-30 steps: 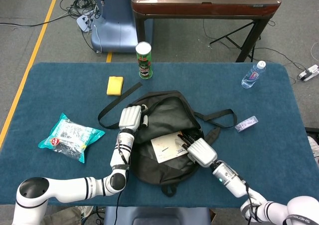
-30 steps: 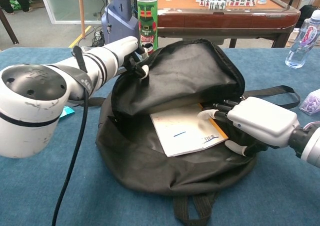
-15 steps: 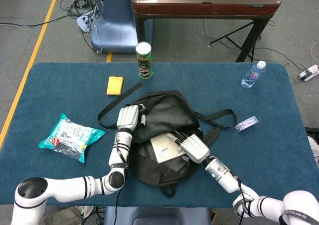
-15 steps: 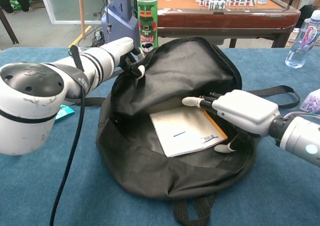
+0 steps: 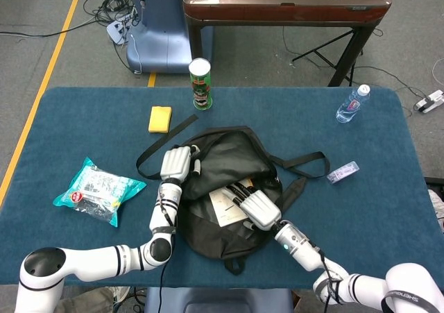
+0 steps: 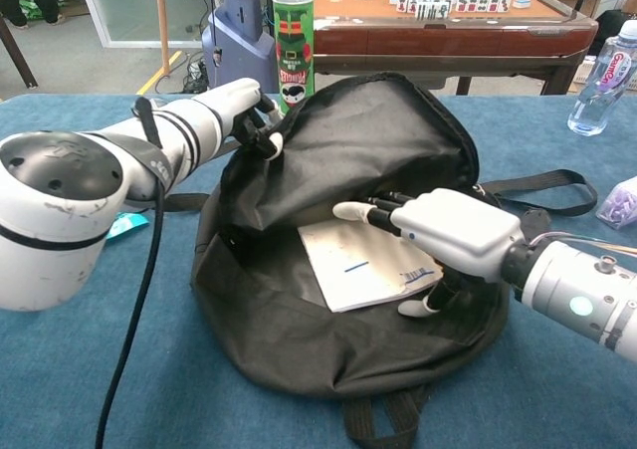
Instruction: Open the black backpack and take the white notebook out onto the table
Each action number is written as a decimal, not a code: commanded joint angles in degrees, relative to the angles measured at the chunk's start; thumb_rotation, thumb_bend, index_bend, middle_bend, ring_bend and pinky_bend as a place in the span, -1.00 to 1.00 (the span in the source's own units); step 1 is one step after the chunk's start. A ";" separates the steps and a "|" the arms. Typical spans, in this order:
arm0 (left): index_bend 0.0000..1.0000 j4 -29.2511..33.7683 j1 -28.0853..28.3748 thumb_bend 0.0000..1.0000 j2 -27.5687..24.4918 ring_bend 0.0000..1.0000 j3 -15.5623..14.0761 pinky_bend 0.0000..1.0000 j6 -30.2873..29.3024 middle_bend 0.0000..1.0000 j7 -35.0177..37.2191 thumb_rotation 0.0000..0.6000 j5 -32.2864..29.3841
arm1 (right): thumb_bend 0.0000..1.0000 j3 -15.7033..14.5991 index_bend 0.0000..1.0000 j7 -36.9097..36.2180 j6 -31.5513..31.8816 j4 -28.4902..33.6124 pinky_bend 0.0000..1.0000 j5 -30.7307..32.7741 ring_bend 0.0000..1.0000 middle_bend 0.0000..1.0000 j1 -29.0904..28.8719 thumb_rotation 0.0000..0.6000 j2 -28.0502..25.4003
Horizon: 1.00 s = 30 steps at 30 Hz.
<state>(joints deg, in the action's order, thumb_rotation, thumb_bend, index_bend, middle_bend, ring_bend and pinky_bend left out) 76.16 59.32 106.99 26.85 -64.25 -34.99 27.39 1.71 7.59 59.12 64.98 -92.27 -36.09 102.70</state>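
White notebook (image 6: pixel 363 265) sits mid-frame in the backpack (image 6: pixel 299 349), right under right hand (image 6: pixel 448 235), fingers spread; left hand (image 6: pixel 244 111) grips flap.

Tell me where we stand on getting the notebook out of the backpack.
Done: the black backpack is open, its flap held up by the left hand. In hand: the right hand is inside the opening over the white notebook, fingers above and thumb by its edge; a firm grip is not clear. Left: grip the notebook, lift it out and lay it on the table.
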 commanded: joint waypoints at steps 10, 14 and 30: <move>0.10 -0.78 -0.35 0.19 0.10 0.01 -0.29 -0.68 0.49 0.22 0.58 1.00 0.41 | -1.00 0.87 -0.72 0.11 0.16 -3.24 -0.45 1.51 -0.89 -0.70 -0.73 1.00 2.66; 0.10 -0.94 -0.42 0.19 0.09 0.01 -0.33 -0.68 0.61 0.22 0.70 1.00 0.56 | -0.90 1.05 -0.54 -0.15 1.42 -5.15 -0.45 1.06 -0.79 -0.58 -1.01 1.00 4.17; 0.11 -1.51 -0.89 0.19 -0.11 0.01 -0.60 -0.68 1.16 0.22 1.24 1.00 1.05 | -0.63 1.71 -0.26 -1.91 3.97 -8.00 -0.42 0.79 -0.62 -0.41 -1.80 1.00 5.82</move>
<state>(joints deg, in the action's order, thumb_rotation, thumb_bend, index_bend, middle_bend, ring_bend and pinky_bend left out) 74.65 58.43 106.88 26.25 -63.09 -33.75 28.44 3.39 5.70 63.06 56.95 -91.51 -37.86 108.55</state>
